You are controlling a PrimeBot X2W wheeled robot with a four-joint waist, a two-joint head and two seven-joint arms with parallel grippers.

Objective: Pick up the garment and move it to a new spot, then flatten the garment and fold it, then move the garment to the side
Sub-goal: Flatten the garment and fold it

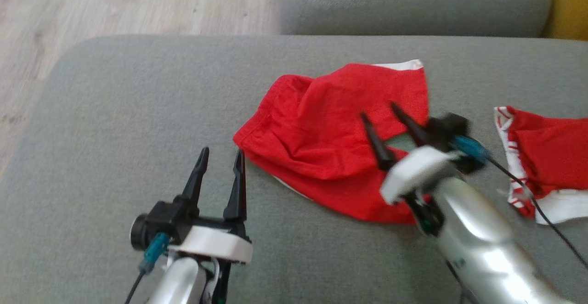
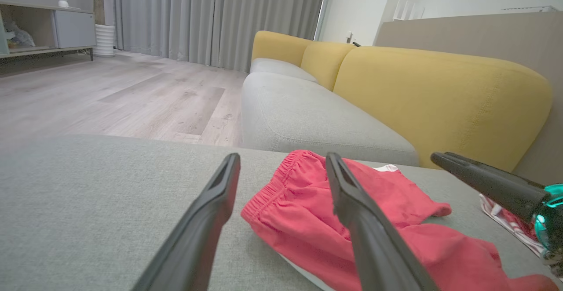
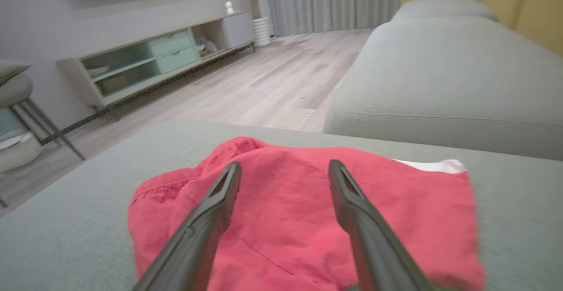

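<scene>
So right now the red shorts [image 1: 330,134] are lying in a rumpled heap roughly mid-way across the grey cushion [image 1: 138,111], and nothing is holding them. The left hand [image 1: 222,151] sits just beside their left edge, fingers spread and empty. The right hand [image 1: 378,110] hovers over the right part of the shorts, also spread wide with nothing between the fingers. It's blurry in the head view, but its own wrist view shows the gap clearly. My guess is the moving part is done and this is the flattening bit. To do it well, I wouldn't grab the middle of the fabric, since that only bunches it more. The elastic waistband looks to be on the left side, right by the left hand, so pinch it there. Let the right hand take the far edge near the white trim, then pull the two apart gently so the creases run out. Come in low, because the cloth looks doubled over across the middle and it'd be easy to catch both layers. Also watch the second red-and-white garment [image 1: 551,157] off to the right. It's apart from the shorts, but the right arm's cable [image 1: 510,177] runs across it in the head view, so it could get dragged.
</scene>
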